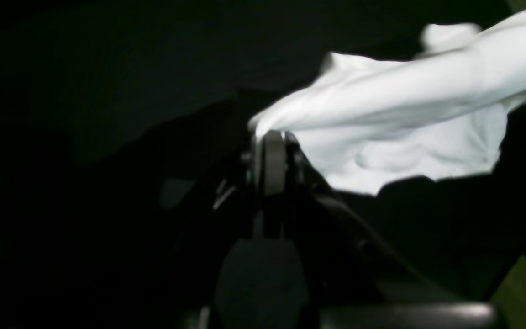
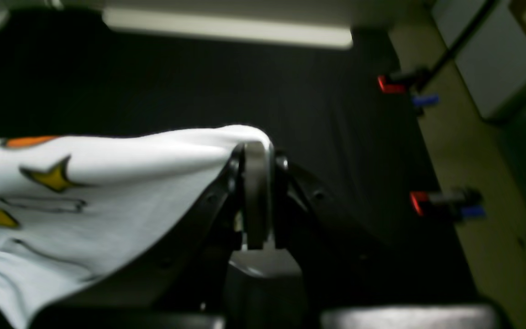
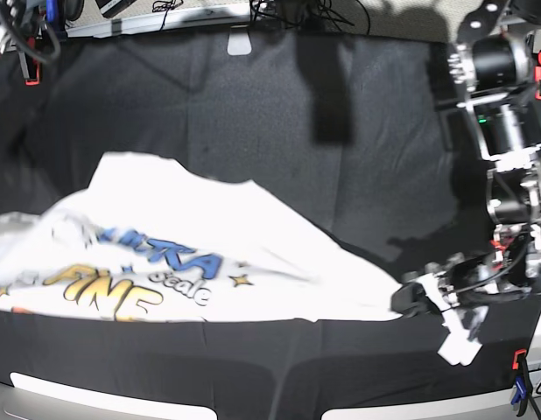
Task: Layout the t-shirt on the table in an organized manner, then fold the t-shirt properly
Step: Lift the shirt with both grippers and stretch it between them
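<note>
The t-shirt [image 3: 209, 254] is stretching across the near half of the table [image 3: 253, 114], print side up, with its blue and orange-yellow lettering showing toward the base view's left. One corner is running out to the left gripper [image 3: 409, 300] low on that view's right; the opposite end is reaching the frame's left edge, blurred and lifted.

In the left wrist view, the left gripper [image 1: 272, 137] is pinching a point of white cloth [image 1: 404, 114], jaws pressed together on the fabric. The cloth is fanning up and away to the right, above the dark tabletop [image 1: 107, 68].

In the right wrist view, the right gripper [image 2: 256, 151] is likewise clamping an edge of the shirt [image 2: 85, 192], jaws closed on the cloth. The fabric is hanging off to the left, showing a yellow star and orange marks of the print. Beyond it the black table cover [image 2: 244, 82] is lying flat, with red and blue clamps [image 2: 445, 203] sitting on its right edge.

No containers are sitting on the table.
</note>
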